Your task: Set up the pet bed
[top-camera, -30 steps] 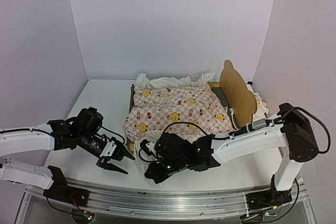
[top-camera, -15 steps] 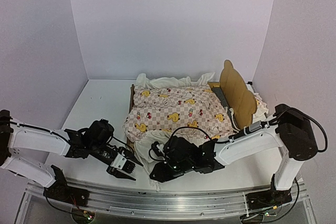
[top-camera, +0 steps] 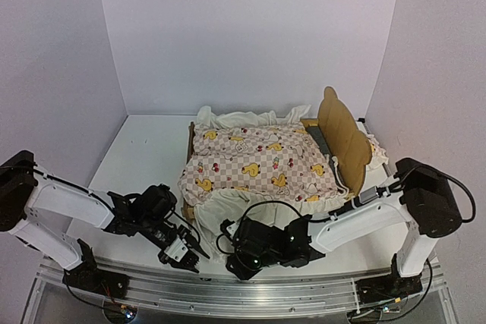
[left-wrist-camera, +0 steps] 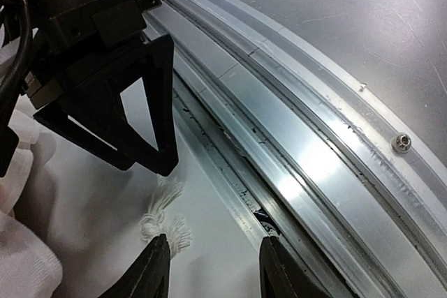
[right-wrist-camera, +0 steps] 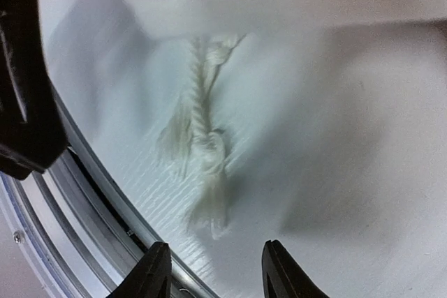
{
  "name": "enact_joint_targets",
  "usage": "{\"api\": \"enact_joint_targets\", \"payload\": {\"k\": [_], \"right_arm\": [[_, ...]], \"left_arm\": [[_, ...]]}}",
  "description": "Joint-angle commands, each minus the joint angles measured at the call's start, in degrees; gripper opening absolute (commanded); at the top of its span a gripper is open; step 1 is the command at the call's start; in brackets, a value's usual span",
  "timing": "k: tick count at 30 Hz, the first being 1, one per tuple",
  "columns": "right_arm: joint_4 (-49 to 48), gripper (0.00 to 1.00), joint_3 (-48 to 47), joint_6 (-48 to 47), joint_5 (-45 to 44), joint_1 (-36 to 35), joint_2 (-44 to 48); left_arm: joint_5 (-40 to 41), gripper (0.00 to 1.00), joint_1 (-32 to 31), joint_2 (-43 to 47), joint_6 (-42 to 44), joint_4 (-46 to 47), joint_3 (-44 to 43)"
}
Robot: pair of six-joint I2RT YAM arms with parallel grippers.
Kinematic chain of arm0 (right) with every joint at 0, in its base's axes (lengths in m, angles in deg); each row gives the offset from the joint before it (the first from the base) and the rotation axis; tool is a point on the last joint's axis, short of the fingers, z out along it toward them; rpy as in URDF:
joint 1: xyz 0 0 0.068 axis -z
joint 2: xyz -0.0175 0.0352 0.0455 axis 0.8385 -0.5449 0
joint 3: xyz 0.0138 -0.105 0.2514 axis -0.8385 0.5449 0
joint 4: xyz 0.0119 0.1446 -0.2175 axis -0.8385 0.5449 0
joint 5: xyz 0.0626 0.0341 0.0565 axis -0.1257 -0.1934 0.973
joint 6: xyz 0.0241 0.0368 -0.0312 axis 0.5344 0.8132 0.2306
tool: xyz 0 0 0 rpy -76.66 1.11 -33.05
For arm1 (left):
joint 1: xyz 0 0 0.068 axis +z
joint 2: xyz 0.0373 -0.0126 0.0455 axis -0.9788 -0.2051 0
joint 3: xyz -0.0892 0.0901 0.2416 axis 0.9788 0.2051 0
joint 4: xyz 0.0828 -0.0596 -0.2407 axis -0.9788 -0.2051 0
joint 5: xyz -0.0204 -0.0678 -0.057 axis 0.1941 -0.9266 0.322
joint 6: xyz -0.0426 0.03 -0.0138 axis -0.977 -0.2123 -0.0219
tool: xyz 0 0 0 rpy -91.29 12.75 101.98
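Both arms have drawn in toward the near edge of the counter. The left hand has swung in from the left and the right hand has slid back toward the metal rail, so the two now sit just beside each other. Each hand's fingers stand partly apart with nothing between them. A white tassel lies on the counter just ahead of them. The pet bed stands farther back at mid-counter with its headboard to the right. It is covered by the duck quilt, whose cream ruffle spills over the near left corner.
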Motion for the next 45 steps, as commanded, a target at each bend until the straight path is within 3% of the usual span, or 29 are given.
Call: {"api": "enact_joint_targets", "payload": {"k": [1,4,9,11,21,25,31,37,41,45], "right_arm": [[-2.58,0.45,-2.63,-4.13,-2.42,-0.33,-3.46],[-2.04,0.4,-3.67,-3.53,-3.25,-0.32,-5.09],[2.89,0.08,-3.51,-2.42,-8.92,-0.32,-5.43],[3.08,0.0,-3.17,-3.03,-9.79,-0.23,-4.49],[3.57,0.0,-1.92,-2.0,-11.39,2.61,2.63],[3.57,0.0,-2.82,-3.14,-10.95,2.65,2.64],[3.57,0.0,-2.19,-3.41,-10.77,2.68,3.1],[3.57,0.0,-1.34,-3.7,-10.21,2.68,3.48],[3.57,0.0,-0.47,-3.73,-8.21,2.75,3.65],[3.49,0.0,0.03,-4.32,-0.7,2.74,3.58]], "left_arm": [[-0.59,0.42,-1.0,-3.02,1.54,-0.28,-2.92],[1.28,0.41,-1.0,-4.31,1.23,0.57,-3.16],[2.94,0.41,-1.0,-5.95,0.44,2.43,-3.82],[3.1,0.42,-1.03,-6.8,-0.34,3.21,-4.76],[5.59,0.49,-1.41,-13.19,1.58,2.79,-9.34],[7.37,0.47,-1.83,-15.62,2.49,2.09,-10.85],[10.73,0.33,-1.97,-17.51,4.76,2.4,-11.63],[11.05,0.01,-1.97,-17.87,8.22,3.18,-10.57],[11.64,0.0,-1.97,-16.0,5.3,3.14,-10.94],[13.28,0.0,-0.34,-11.54,-8.33,-5.69,-15.89]]}}
